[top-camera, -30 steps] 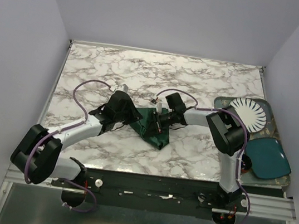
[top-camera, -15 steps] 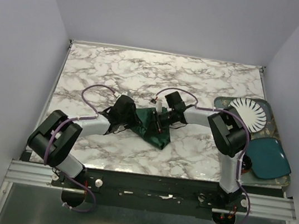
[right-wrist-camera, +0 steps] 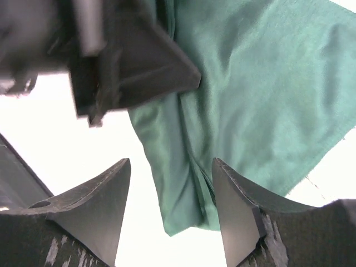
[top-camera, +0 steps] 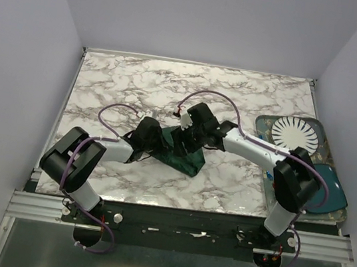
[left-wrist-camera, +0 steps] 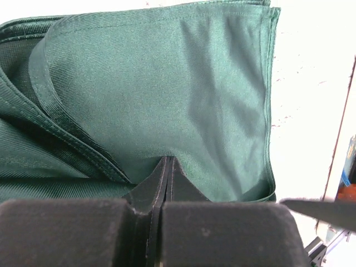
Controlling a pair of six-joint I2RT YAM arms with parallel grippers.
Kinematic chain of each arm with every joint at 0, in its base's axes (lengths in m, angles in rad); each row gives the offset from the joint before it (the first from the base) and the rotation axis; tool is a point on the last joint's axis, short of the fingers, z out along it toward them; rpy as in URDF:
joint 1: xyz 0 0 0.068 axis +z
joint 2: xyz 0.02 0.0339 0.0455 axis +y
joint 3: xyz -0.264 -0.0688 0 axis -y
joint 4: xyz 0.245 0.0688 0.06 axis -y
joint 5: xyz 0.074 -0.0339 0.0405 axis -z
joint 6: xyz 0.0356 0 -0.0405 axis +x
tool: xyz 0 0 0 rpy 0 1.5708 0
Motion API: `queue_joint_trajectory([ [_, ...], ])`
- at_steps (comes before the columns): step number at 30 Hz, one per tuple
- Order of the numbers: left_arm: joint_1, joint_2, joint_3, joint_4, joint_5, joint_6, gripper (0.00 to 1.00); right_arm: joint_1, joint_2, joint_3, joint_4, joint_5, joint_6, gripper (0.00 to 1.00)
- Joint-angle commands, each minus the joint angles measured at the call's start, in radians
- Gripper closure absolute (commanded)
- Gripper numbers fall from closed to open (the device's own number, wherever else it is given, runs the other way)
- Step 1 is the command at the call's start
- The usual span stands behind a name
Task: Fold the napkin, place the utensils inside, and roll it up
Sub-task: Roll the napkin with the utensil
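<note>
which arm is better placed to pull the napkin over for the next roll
Right, probably. The left pincer is shut on the napkin, while the right pincer hangs open above the cloth's edge, holding nothing.

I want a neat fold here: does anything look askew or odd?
The napkin is bunched rather than flat. The left wrist view shows rumpled layers piled along its left side, and in the right wrist view a creased corner sits between the jaws of the open right gripper.
</note>
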Motion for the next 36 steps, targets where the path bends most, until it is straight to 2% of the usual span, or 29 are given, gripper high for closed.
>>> queue_joint_trajectory([
  [1,0.01,0.049,-0.029,-0.019,-0.026,0.024,1.0,0.092,-0.138,-0.167,0.155,0.29,-0.143,0.31],
  [2,0.01,0.052,-0.029,-0.019,-0.024,0.024,1.0,0.112,-0.158,-0.247,0.204,0.33,-0.172,0.31],
  [5,0.013,0.05,-0.036,-0.016,-0.019,0.023,1.0,0.178,-0.203,-0.348,0.351,0.409,-0.253,0.3],
  [7,0.016,0.052,-0.038,-0.017,-0.018,0.024,1.0,0.208,-0.191,-0.364,0.404,0.416,-0.293,0.3],
  [14,0.021,0.056,-0.042,-0.011,-0.012,0.023,1.0,0.261,-0.059,-0.286,0.391,0.455,-0.316,0.31],
  [22,0.024,0.049,-0.047,-0.01,-0.004,0.026,1.0,0.261,0.046,-0.249,0.378,0.484,-0.253,0.41],
  [23,0.025,0.044,-0.047,-0.008,-0.001,0.027,1.0,0.257,0.05,-0.25,0.378,0.469,-0.247,0.42],
  [28,0.035,0.014,-0.044,-0.022,0.008,0.044,1.0,0.221,0.06,-0.276,0.376,0.375,-0.181,0.64],
  [30,0.042,-0.019,-0.035,-0.049,0.019,0.058,0.98,0.205,0.058,-0.281,0.368,0.292,-0.157,0.72],
  [33,0.059,-0.072,0.013,-0.121,0.033,0.093,0.9,0.15,0.06,-0.283,0.359,0.108,-0.12,0.77],
  [34,0.065,-0.089,0.039,-0.14,0.036,0.102,0.79,0.118,0.064,-0.272,0.353,0.056,-0.114,0.78],
  [36,0.087,-0.144,0.079,-0.228,0.028,0.141,0.67,0.087,0.081,-0.258,0.329,-0.1,-0.098,0.8],
])
